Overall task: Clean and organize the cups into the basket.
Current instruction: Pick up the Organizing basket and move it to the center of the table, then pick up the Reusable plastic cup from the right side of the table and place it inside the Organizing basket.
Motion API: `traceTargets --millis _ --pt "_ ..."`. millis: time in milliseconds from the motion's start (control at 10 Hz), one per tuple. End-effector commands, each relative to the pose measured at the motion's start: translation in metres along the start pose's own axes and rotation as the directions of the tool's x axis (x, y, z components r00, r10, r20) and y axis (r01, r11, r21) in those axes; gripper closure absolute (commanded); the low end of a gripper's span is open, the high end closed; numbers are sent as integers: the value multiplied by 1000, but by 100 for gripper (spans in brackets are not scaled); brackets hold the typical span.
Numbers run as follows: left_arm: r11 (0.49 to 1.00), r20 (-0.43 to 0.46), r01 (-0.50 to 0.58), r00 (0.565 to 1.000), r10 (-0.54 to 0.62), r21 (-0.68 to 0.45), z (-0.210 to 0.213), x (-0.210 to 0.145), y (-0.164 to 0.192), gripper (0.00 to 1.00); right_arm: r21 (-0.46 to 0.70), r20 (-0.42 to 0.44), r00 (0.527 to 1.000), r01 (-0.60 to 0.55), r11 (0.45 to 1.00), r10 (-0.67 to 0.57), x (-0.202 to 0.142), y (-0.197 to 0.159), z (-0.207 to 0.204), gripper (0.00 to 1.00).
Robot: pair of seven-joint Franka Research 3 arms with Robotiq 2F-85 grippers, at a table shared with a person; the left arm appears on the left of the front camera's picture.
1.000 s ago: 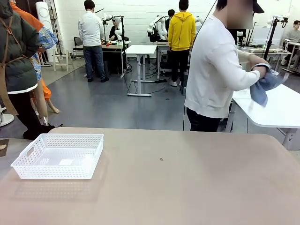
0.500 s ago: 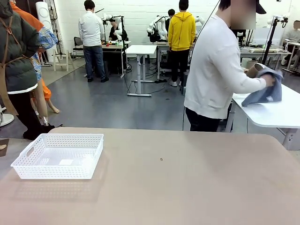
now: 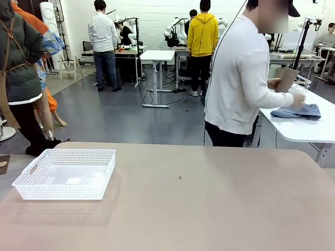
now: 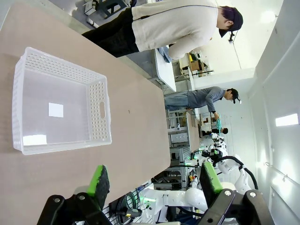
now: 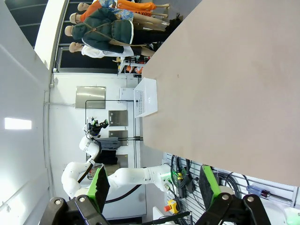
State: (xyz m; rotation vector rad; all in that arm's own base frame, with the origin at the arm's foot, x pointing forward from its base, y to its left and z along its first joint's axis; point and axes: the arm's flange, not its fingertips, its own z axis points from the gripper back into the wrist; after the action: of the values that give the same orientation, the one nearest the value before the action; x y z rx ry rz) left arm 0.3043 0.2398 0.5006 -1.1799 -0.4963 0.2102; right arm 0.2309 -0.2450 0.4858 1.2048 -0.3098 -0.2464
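Front view: the basket (image 3: 60,191) sits on the counter (image 3: 209,198). Well apart from the basket, a person (image 3: 238,78) holds a tan cup (image 3: 287,79).

Left wrist view: the left end effector (image 4: 154,180) is spread and empty near the basket.

Right wrist view: the right end effector (image 5: 152,183) is spread, far from the basket.

The cup looks light, stiff and matte; grip it mid-body.

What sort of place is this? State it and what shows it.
Probably a robotics lab: white work tables on an open floor, the left gripper facing a white plastic basket, a person holding a tan cup.
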Motion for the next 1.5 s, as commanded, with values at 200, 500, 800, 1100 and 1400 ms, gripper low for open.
traceTargets --millis 200,500,800,1100,1400 --pt "1000 2 2 1000 -2 -4 1 0 -1 0 25 6 1000 -2 1000 2 4 0 0 0" --pt "1000 2 2 1000 -2 -4 1 0 -1 0 25 6 1000 -2 1000 2 4 0 0 0" --pt "1000 2 2 1000 -2 -4 1 0 -1 0 25 6 1000 -2 1000 2 4 0 0 0" --pt "1000 2 2 1000 -2 -4 1 0 -1 0 25 6 1000 -2 1000 2 4 0 0 0" --pt "1000 0 0 1000 0 0 0 0 0 0 57 13 973 -232 971 232 3 7 -1 0"
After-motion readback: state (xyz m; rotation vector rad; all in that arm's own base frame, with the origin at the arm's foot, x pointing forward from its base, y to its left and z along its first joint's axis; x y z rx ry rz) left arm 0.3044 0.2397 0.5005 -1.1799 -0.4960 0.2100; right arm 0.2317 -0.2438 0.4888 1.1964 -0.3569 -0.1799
